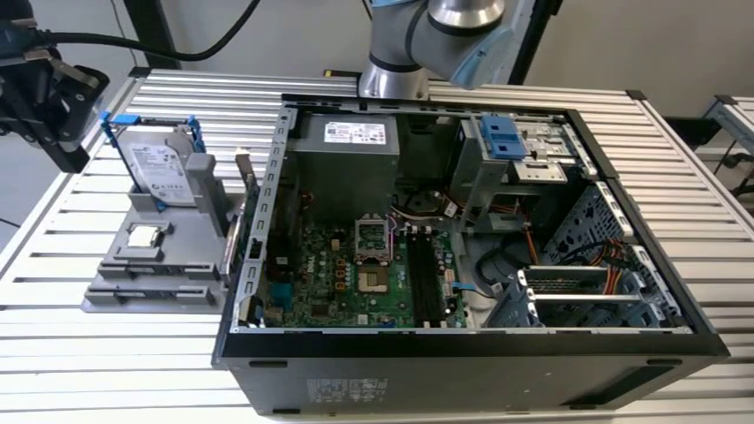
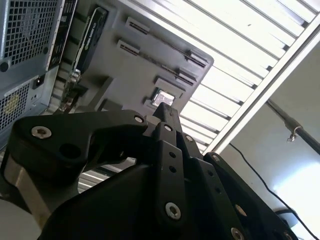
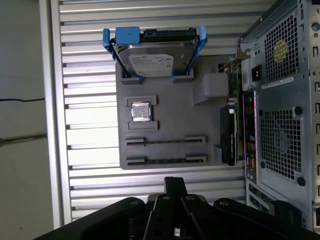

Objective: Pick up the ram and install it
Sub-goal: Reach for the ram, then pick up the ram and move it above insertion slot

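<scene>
My black gripper (image 1: 71, 157) hangs at the exterior view's far left, above the slatted table (image 1: 353, 88) and clear of the grey parts tray (image 1: 147, 296). Its fingers meet in a single tip in both wrist views (image 3: 175, 182) (image 2: 164, 108), shut with nothing visible between them. The ram is in view on the tray. The tray's two long narrow slots (image 3: 165, 151) each hold a thin ram stick on edge. Long black memory slots (image 1: 422, 276) run across the green motherboard (image 1: 318, 283) in the open computer case (image 1: 253, 265); I cannot tell whether a stick sits in them.
On the tray stand a silver hard drive in a blue frame (image 1: 159, 166) (image 3: 152, 60) and a small square processor chip (image 1: 144, 235) (image 3: 140, 111). A dark expansion card (image 3: 231, 135) stands between tray and case. The arm's base (image 1: 395, 75) sits behind the case.
</scene>
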Robot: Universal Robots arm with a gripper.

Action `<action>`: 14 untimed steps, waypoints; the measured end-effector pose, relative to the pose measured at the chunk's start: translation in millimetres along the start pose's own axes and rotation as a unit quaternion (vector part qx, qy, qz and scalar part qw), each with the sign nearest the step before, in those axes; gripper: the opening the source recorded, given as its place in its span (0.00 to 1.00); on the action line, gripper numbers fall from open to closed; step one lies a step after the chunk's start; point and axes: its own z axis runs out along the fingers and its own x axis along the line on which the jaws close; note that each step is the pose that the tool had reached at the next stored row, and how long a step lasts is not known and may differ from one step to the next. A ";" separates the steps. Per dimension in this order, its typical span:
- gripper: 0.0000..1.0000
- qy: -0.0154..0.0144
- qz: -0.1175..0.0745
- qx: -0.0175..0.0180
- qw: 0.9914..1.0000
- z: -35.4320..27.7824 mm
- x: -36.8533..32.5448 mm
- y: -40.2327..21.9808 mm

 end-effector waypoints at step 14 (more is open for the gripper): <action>0.00 0.001 -0.028 0.000 1.000 0.0 0.0 -0.2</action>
